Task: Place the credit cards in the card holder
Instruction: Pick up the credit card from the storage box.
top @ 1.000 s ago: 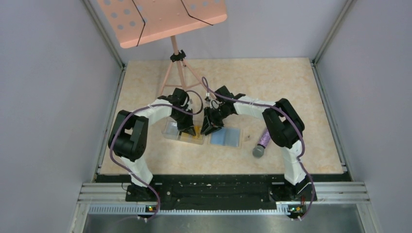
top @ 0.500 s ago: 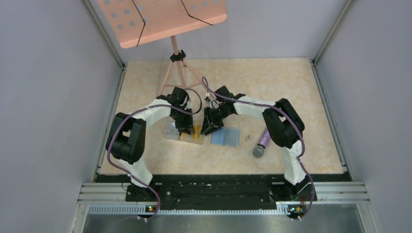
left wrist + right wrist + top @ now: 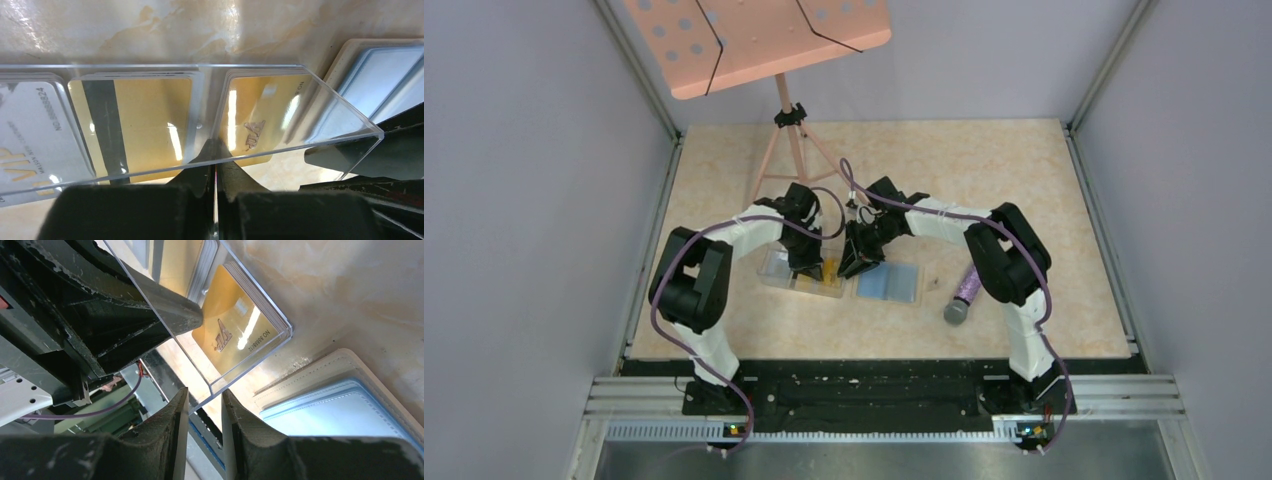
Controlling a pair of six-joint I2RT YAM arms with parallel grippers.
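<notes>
Even, bright overhead light fills the top view, and the two arms cast only soft shadows on the beige marbled desk (image 3: 984,170). In both wrist views white glare streaks the clear plastic rectangular box (image 3: 345,117) and the gold-yellow plastic cards (image 3: 260,120), while the dark end effector fingers (image 3: 160,440) nearest the lens are blurred.

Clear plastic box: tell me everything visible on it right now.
The clear plastic box is a transparent, thin-walled, open-topped rectangular tray lying flat on the table, just left of the open card holder. Inside lie stacks of gold cards, one showing a dark stripe, and a white printed card. The left gripper is shut beside its near wall; the right gripper straddles its corner edge.
</notes>
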